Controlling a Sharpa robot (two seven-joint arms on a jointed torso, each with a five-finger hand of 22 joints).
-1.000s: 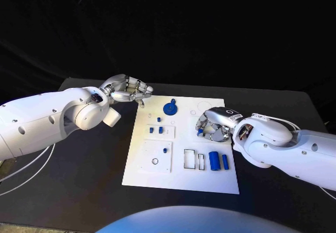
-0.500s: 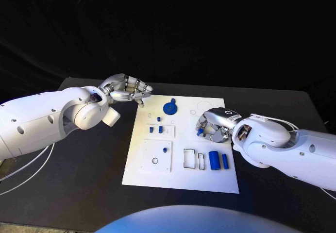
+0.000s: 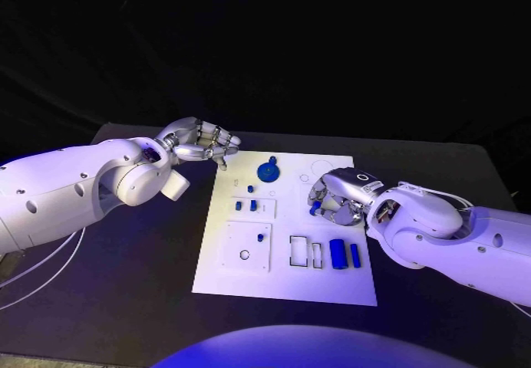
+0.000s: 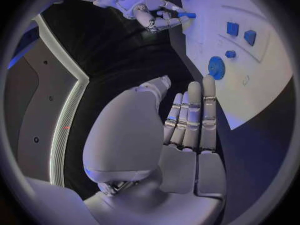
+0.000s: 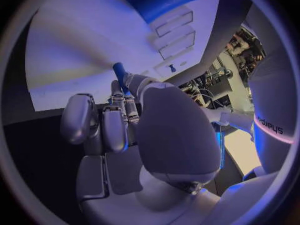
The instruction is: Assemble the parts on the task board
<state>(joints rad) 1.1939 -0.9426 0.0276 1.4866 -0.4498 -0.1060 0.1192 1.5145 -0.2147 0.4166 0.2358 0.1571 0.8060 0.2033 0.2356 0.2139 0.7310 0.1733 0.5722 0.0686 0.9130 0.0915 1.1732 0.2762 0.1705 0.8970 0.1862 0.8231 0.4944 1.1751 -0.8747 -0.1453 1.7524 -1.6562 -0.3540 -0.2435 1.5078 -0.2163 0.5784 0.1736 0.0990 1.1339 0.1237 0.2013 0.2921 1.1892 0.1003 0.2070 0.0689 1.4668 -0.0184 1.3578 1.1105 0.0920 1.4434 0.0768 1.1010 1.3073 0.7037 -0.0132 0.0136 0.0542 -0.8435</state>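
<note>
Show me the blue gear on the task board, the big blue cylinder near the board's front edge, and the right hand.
blue gear (image 3: 268, 169): head view, on its round face.
big blue cylinder (image 3: 338, 254): head view, on the middle of its body.
right hand (image 3: 335, 198): head view, on the middle of the hand, which pinches a small blue part.

Blue parts (image 3: 338, 254) lie on the white task board (image 3: 285, 280), which rests on a black table (image 3: 133, 291).

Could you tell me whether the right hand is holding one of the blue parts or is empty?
Holding one. The right hand pinches a small blue peg at its fingertips above the task board.
</note>
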